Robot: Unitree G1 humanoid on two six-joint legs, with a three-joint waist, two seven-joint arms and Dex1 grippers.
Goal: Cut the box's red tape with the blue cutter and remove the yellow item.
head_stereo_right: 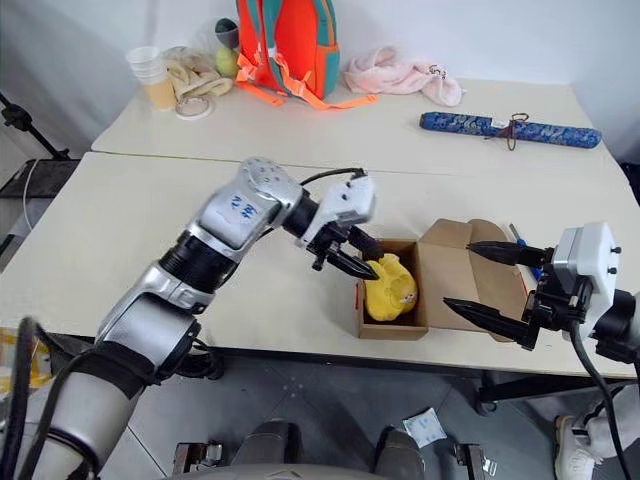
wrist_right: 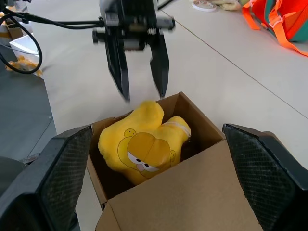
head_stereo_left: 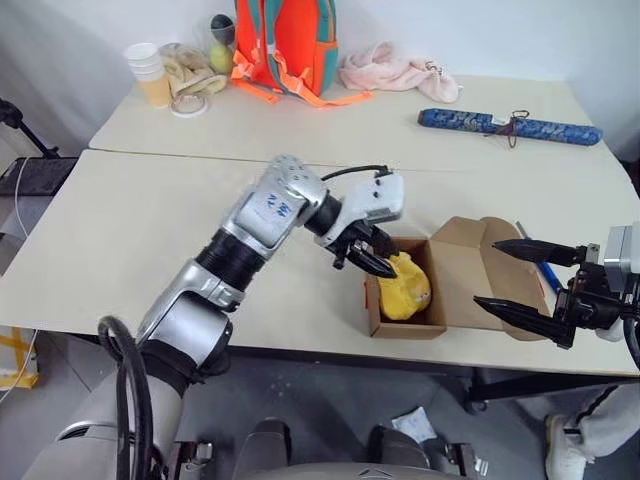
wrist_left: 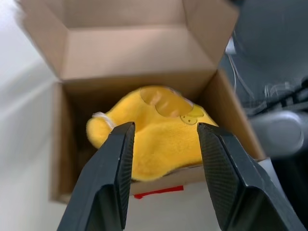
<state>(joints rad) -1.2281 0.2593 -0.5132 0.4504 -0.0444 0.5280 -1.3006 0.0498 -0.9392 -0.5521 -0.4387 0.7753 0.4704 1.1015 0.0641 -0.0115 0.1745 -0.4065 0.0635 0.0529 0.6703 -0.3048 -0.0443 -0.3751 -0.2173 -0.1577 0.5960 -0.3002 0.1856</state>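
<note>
One step left, by judgement: box (head_stereo_left: 440, 285) already open, flaps (head_stereo_left: 500, 265) folded out to the right, so cutting seems done. Red tape (wrist_left: 159, 191) seen as a thin strip on the outer wall of the box, below the rim. Yellow item (head_stereo_left: 403, 288) not yet removed, lying inside the box and standing a little above its rim. Blue cutter (head_stereo_left: 543, 268) resting on the table (head_stereo_left: 120, 240) just right of the flaps.

Left end effector (head_stereo_left: 372, 258) reaching across from the left, pointed down and to the right, just above the yellow item. Fingers (wrist_left: 113, 178) parted, still short of the plush, not closed on it.

Right end effector (head_stereo_left: 520, 285) at the right of the box, near level, spread wide, empty, pointing toward the flaps.
</note>
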